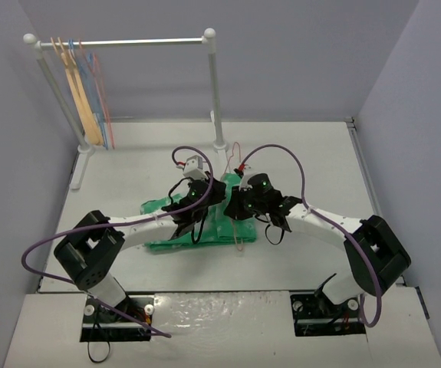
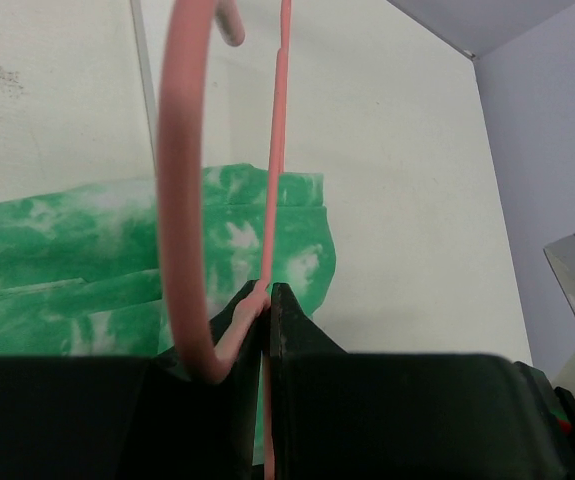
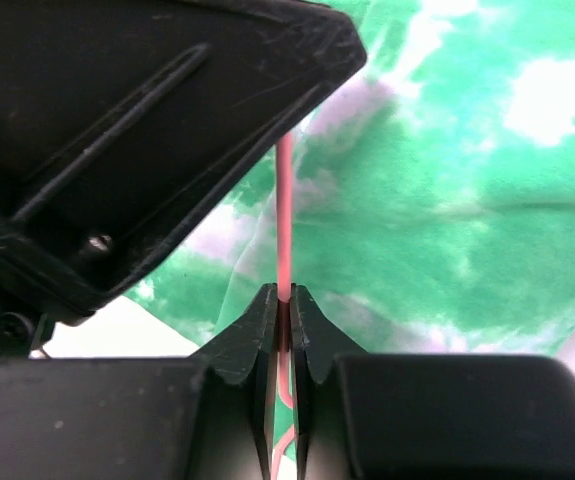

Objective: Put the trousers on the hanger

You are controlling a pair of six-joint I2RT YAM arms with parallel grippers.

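Note:
The green tie-dye trousers (image 1: 162,230) lie folded on the table under both grippers; they also show in the left wrist view (image 2: 67,260) and the right wrist view (image 3: 447,200). The thin pink hanger (image 1: 239,242) is held above them. My left gripper (image 1: 197,201) is shut on the hanger's wire just below its hook (image 2: 180,200), jaws pinching at the tips (image 2: 267,295). My right gripper (image 1: 235,203) is shut on another stretch of the pink wire (image 3: 284,190), with the wire between its tips (image 3: 282,300). Most of the hanger's outline is hidden by the grippers.
A white clothes rack (image 1: 215,92) stands at the back, with a tan wooden hanger (image 1: 82,100) and light blue wire hangers (image 1: 97,92) at its left end. Grey walls close in the table on three sides. The left gripper's black body (image 3: 117,130) fills the upper left of the right wrist view.

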